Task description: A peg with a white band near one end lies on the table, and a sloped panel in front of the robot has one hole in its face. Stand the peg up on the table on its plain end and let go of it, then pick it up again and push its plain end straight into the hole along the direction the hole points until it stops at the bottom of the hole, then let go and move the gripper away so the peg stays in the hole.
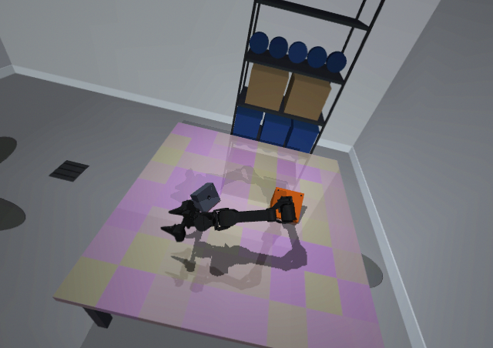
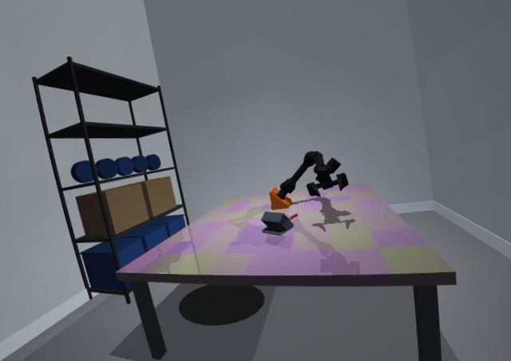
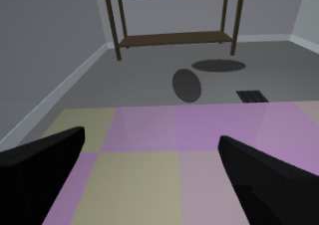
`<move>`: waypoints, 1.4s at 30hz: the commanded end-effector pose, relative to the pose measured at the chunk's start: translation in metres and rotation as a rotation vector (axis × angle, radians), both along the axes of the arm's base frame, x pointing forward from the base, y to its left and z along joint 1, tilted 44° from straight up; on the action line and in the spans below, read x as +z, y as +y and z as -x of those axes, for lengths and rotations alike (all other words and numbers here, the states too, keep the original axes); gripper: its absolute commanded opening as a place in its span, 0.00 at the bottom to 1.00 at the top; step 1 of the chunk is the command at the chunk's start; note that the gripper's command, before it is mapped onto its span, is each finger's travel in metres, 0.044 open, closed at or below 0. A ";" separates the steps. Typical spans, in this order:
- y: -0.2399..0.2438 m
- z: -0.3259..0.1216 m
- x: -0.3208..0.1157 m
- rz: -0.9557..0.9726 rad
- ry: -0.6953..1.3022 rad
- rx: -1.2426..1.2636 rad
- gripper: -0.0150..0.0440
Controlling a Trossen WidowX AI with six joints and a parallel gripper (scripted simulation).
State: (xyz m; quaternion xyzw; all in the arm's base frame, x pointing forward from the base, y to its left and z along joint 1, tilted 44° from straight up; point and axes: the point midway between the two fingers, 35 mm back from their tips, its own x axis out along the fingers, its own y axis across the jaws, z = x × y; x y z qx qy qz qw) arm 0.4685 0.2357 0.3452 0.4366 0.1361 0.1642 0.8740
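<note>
The red peg lies on the table, just behind the panel block in the exterior view. The panel partly hides it there, and its white band cannot be made out. In the top view the arm covers the peg. The dark grey sloped panel stands on the table, its hole visible in the top view. My gripper is wide open and empty. It hangs above the table, away from the peg, with the fingers apart in the wrist view. The wrist view shows neither peg nor panel.
The orange base block sits at the arm's foot. The checkered table reaches its far edge in the wrist view. A black shelf rack with blue and brown boxes stands beyond the table.
</note>
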 end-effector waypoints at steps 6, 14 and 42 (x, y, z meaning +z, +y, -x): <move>-0.029 -0.002 -0.073 0.189 0.212 0.069 1.00; -0.054 0.016 -0.133 0.321 0.404 0.167 1.00; -0.138 0.157 -0.244 0.166 1.129 0.578 1.00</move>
